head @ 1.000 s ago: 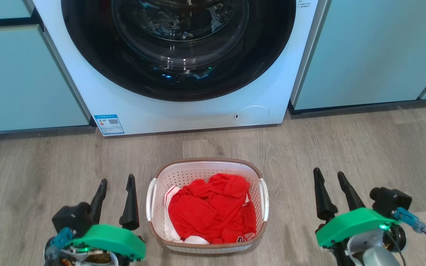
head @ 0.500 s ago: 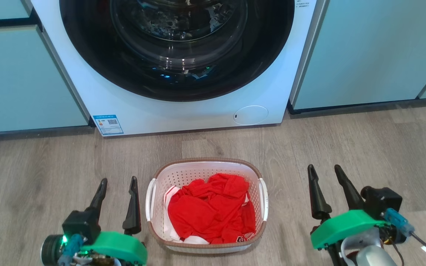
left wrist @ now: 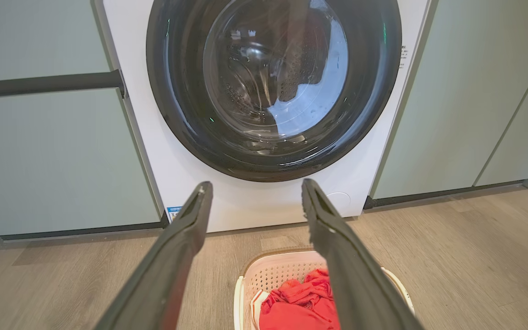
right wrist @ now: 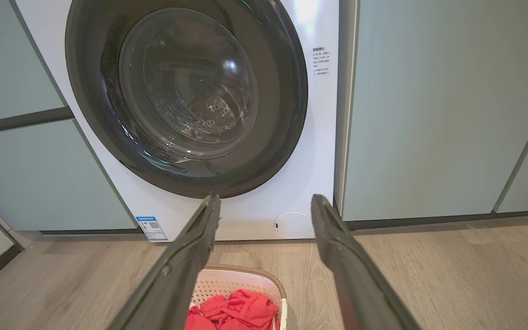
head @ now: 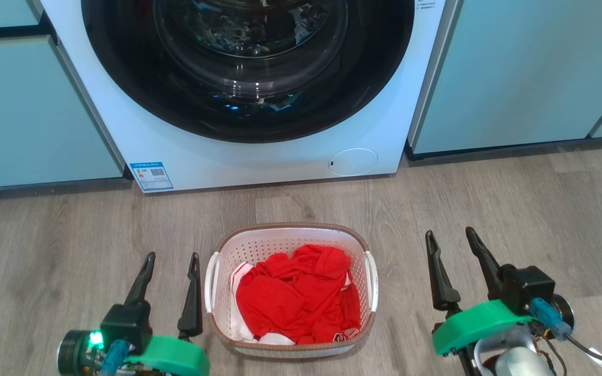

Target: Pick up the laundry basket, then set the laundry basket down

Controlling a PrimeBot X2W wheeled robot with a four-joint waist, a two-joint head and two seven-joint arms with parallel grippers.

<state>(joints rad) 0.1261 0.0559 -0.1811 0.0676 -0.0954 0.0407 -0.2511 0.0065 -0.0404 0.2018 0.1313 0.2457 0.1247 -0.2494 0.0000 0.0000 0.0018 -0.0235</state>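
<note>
Washing machine (head: 259, 151), with the laundry basket (head: 290, 228) on the wood floor (head: 515, 209) just in front.
Basket's got red clothes (head: 296, 297) over something white, maybe another garment. Left gripper (head: 172, 257) and right gripper (head: 450, 232) flank it, fingers spread, holding nothing.

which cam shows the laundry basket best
The head view: the whole laundry basket is seen from above, rim all round, with red clothes inside. Both wrist views catch just its far end, cut off at the bottom edge.
</note>
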